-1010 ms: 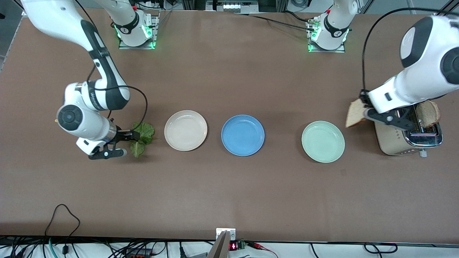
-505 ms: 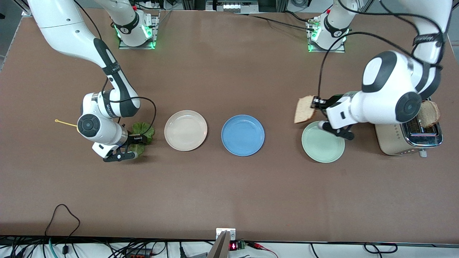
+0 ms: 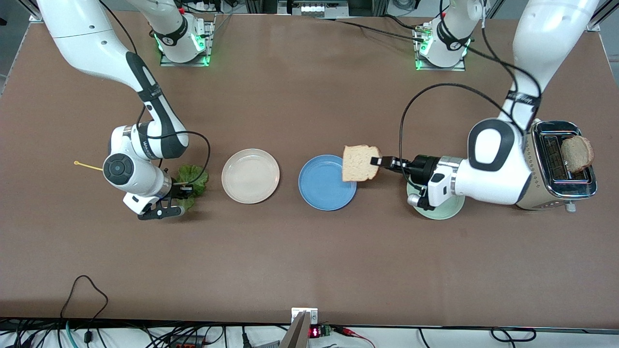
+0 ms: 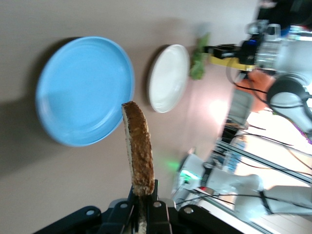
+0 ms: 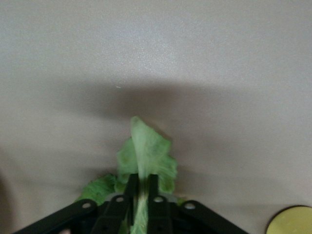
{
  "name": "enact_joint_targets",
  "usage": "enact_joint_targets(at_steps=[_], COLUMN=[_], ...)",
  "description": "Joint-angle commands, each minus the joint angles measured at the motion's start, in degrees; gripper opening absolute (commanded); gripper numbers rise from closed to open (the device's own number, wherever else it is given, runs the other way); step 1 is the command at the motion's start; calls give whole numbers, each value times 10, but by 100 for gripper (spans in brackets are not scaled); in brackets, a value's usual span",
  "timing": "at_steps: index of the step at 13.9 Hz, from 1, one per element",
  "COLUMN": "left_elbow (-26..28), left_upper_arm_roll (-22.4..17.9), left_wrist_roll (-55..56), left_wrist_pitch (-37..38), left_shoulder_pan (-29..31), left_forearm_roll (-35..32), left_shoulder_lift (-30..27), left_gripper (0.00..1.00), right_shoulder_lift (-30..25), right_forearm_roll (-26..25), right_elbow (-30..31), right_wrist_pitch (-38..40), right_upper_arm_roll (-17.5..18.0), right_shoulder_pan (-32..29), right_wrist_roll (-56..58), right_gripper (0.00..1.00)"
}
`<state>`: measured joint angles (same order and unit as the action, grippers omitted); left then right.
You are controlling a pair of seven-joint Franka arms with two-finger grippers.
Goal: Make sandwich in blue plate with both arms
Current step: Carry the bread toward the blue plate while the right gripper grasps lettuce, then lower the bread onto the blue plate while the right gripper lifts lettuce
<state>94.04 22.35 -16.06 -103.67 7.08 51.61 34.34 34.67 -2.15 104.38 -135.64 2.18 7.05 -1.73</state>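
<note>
Brown table: left gripper [image 3: 377, 162] pinches bread slice [image 3: 359, 163] over blue plate [image 3: 321, 186] rim; early release risks overhang. Right gripper [image 3: 180, 189] pinches lettuce [image 3: 195, 175].

We saw a glossy medium-blue round plate [image 3: 323, 186], a cream-white round plate [image 3: 250, 176], a pale mint-green round plate [image 3: 437, 210], a crinkled green lettuce leaf [image 3: 192, 177], a light-brown square bread slice [image 3: 356, 163] held in the air, all the rest on a brown table [image 3: 309, 251].

Brown table [image 3: 309, 251]: cream plate [image 3: 250, 175], blue plate [image 3: 325, 186], mint plate [image 3: 442, 211], toaster [image 3: 561, 169].
</note>
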Motion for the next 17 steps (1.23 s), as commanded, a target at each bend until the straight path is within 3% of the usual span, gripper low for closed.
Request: enact_joint_targets(at_steps=[1, 6, 12, 15, 17], left_elbow=[53, 129, 121, 106, 95], left_upper_arm_roll=[2, 2, 2, 2, 2], left_wrist_roll=[-119, -335, -388, -390, -409], left_wrist_pitch=[-15, -47, -138, -153, -170], left_shoulder_pan=[13, 20, -19, -33, -41], left_forearm_roll=[98, 195, 225, 226, 240], left_shoulder_lift=[10, 30, 67, 89, 101], left_gripper=[0, 0, 0, 0, 0], right_shoulder_lift=[0, -49, -124, -143, -145], right_forearm_roll=[-6, -6, -7, -3, -3], right_elbow=[-2, -2, -23, -29, -53], right_wrist_pitch=[-4, 38, 179, 193, 203], right_upper_arm_roll=[0, 1, 2, 7, 33], right_shoulder_pan=[1, 4, 67, 96, 98], right_wrist_roll=[6, 47, 220, 270, 291], right_gripper=[0, 0, 0, 0, 0])
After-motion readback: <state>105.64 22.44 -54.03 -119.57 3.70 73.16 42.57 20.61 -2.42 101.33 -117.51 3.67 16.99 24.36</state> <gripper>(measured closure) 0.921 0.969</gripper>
